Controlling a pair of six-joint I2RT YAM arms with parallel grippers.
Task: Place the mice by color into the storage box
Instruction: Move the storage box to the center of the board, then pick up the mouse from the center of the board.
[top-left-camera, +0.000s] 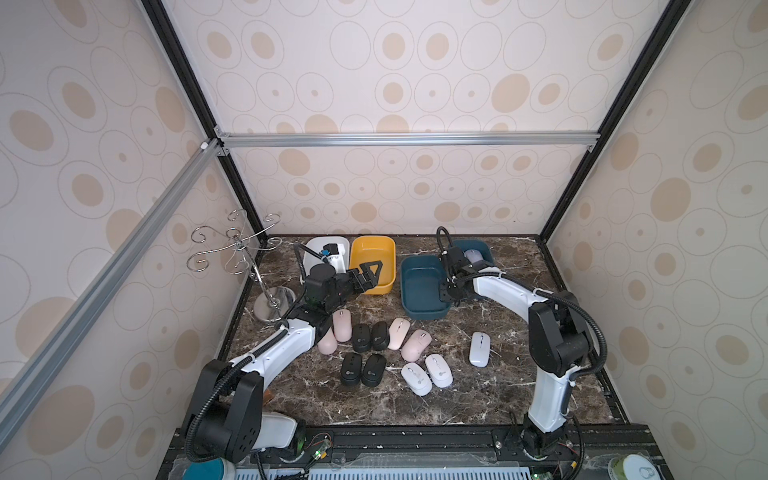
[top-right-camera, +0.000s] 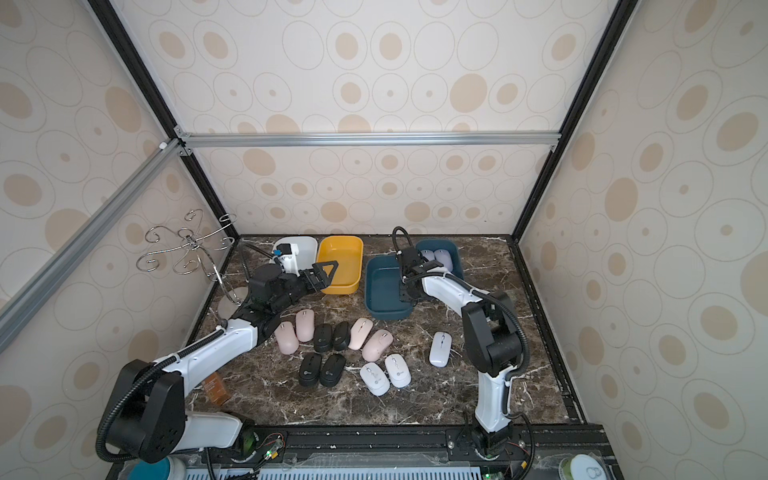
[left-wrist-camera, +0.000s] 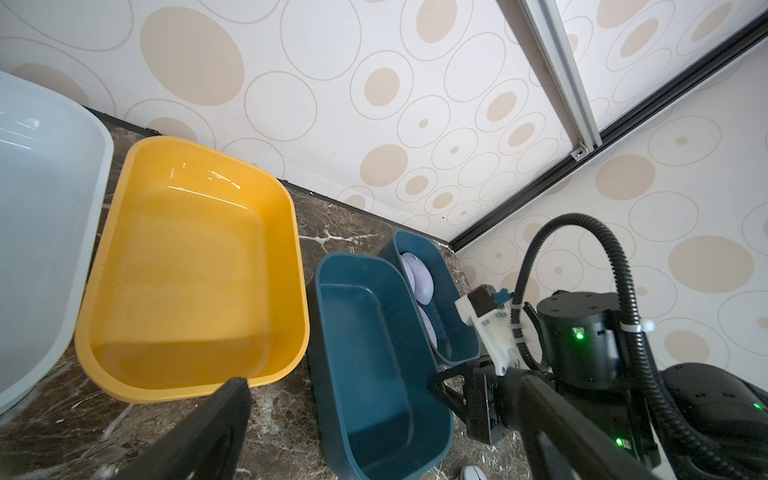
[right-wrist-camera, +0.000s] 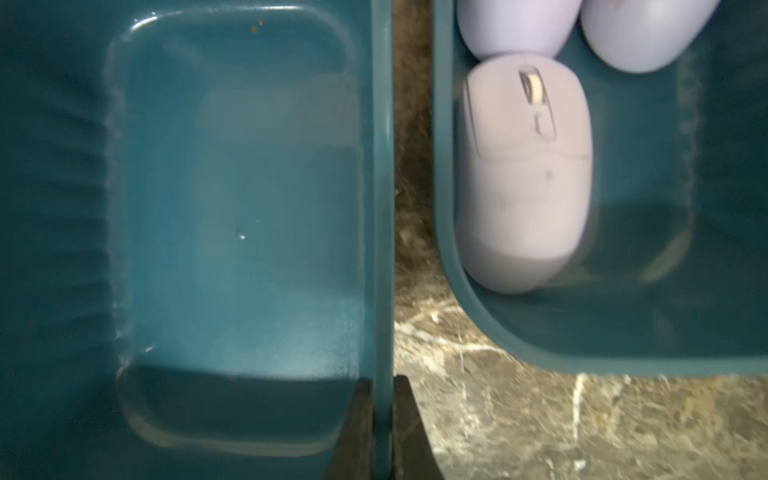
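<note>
Front of the table (top-left-camera: 415, 411): two white mice (top-left-camera: 416, 379) are laid side by side, touching, and two black mice (top-left-camera: 351, 369) are laid in a pair just to their left
Middle of the table: two more black ones are set side by side between four pink mice (top-left-camera: 342, 325), two pink on each side; a lone white mouse (top-left-camera: 479, 349) is laid apart, near the right arm
Metal stand (top-left-camera: 272, 305): stood at the left edge of the table, by the wall
Left gripper (top-left-camera: 369, 275): held wide open above the near edge of the yellow box (top-left-camera: 374, 249); nothing is held in it
Right gripper (right-wrist-camera: 382, 388): shut tight on the side wall of the front blue box (right-wrist-camera: 232, 208), with one finger inside the box and one outside
White box (top-left-camera: 313, 253): set at the back left, just beside the yellow box, and partly hidden by the left arm
Back blue box (right-wrist-camera: 623, 340): set just beside the front blue box, with a thin strip of table seen between them; three pale purple mice (right-wrist-camera: 523, 174) are laid inside it, close together
</note>
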